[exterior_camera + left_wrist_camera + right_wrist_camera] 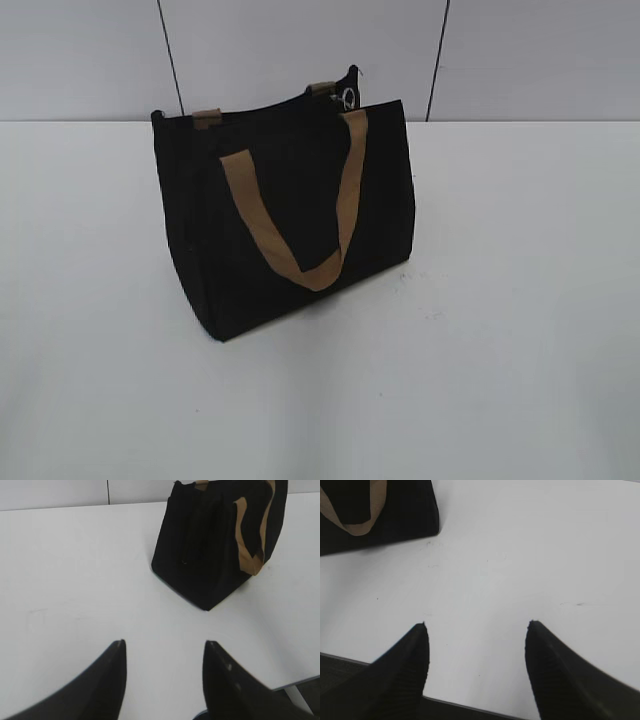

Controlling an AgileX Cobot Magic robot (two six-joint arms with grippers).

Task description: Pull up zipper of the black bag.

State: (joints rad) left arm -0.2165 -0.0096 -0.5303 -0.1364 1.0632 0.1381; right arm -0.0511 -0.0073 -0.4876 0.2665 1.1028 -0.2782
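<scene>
The black bag (290,220) stands upright on the white table, a tan handle (340,215) hanging down its front. The zipper pull (348,98), a small silvery ring, shows at the bag's top right end. The bag also shows in the left wrist view (210,555) at the upper right, and its lower corner in the right wrist view (380,510) at the upper left. My left gripper (165,642) is open and empty, well short of the bag. My right gripper (477,625) is open and empty above the table's near edge. Neither arm shows in the exterior view.
The white table (500,350) stretches around the bag. A pale panelled wall (540,50) stands behind it. The table's near edge shows in the right wrist view (470,707) and at the lower right of the left wrist view (300,682).
</scene>
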